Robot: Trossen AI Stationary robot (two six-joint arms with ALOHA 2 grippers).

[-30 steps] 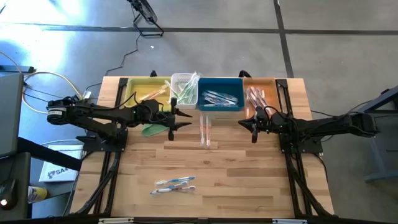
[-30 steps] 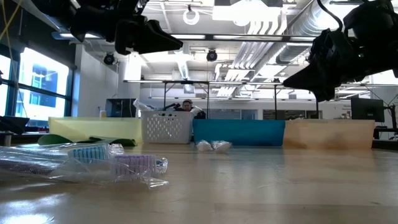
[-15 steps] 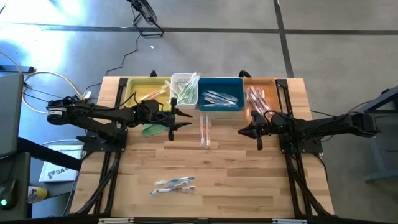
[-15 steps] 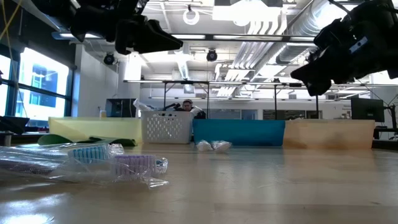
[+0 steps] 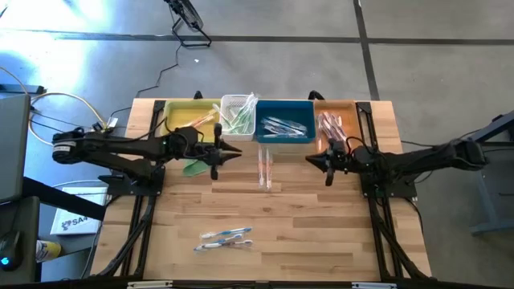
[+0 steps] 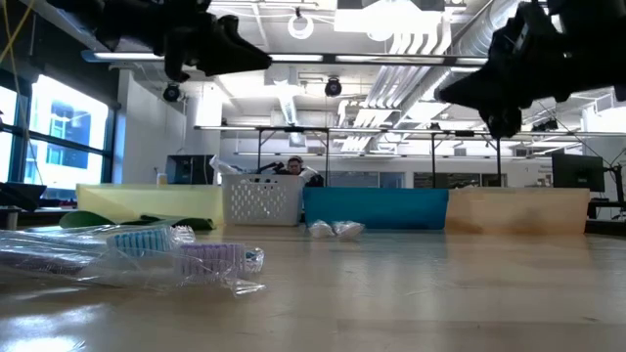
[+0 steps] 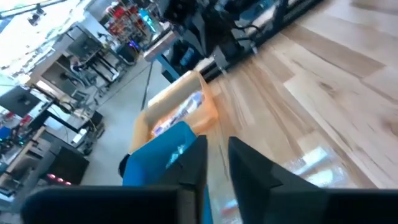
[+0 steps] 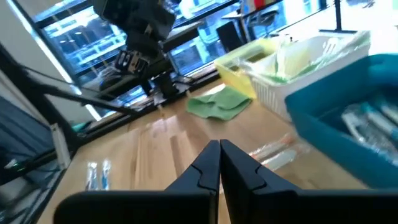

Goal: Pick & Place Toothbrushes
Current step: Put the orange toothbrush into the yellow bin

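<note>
High view, step: we'd call this the gap between picks. Both arms hang over the table (image 5: 321, 233) with nothing in either gripper, and loose toothbrushes are not yet sorted.
High view, left gripper (image 5: 227, 152): just in front of the white basket (image 5: 238, 114), near the folded green cloth (image 5: 195, 167). From up here we can't tell how far its fingers are spread.
High view, right gripper (image 5: 316, 162): in front of the orange bin (image 5: 353, 108), pointing toward the middle of the table.
High view, toothbrushes: one pink-orange wrapped pair (image 5: 264, 166) lies between the two grippers, just in front of the blue bin (image 5: 285, 122). A blue-white pair (image 5: 226, 238) sits well apart, at the near side of the table. The yellow bin (image 5: 183, 112) and the other bins already hold some.
Low view: both grippers hang high above the board, and the near pair's clear wrappers (image 6: 147, 256) fill the left foreground. A person (image 6: 293, 168) sits far back in the room.
Left wrist view: the fingers (image 7: 249, 167) stand a little apart with nothing between them, and the blue and orange bins lie ahead.
Right wrist view: the fingers (image 8: 235, 168) are pressed together and empty. The pink-orange pair (image 8: 273, 151) lies just ahead of the tips, down on the wood.
Next move, our guess: whichever gripper goes for the middle pair has to spread its fingers, drop to the board, and pinch a slippery wrapper lying flat. That's easy to skid.
</note>
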